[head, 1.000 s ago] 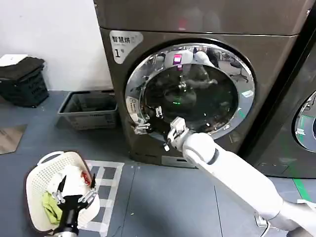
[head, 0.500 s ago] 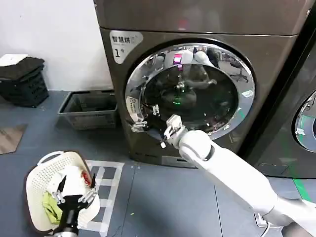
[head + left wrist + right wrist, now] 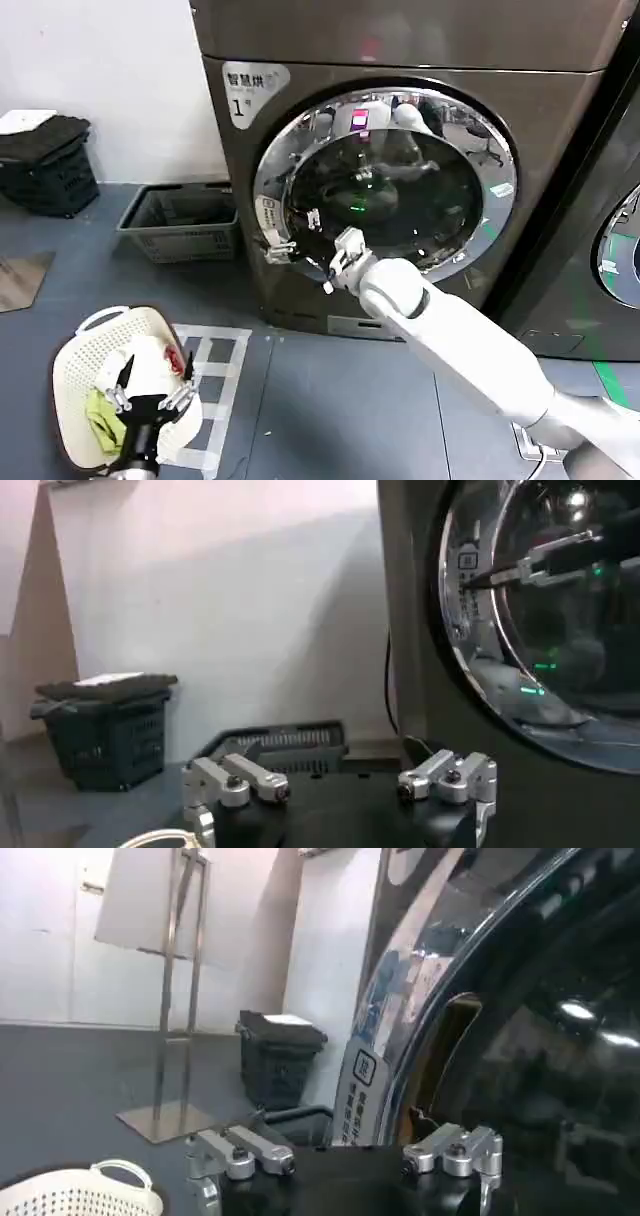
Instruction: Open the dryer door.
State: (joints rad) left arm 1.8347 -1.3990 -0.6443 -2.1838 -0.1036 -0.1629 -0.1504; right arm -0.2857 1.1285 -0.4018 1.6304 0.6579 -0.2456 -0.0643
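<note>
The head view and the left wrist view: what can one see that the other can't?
The head view alone has the inside of the white laundry basket under the left gripper, the "1" label and the neighbouring machine. The left wrist view alone gives a close look at the left gripper's open jaws. Both share the dryer door, the right gripper at its left rim, the grey tray and the black crate.
</note>
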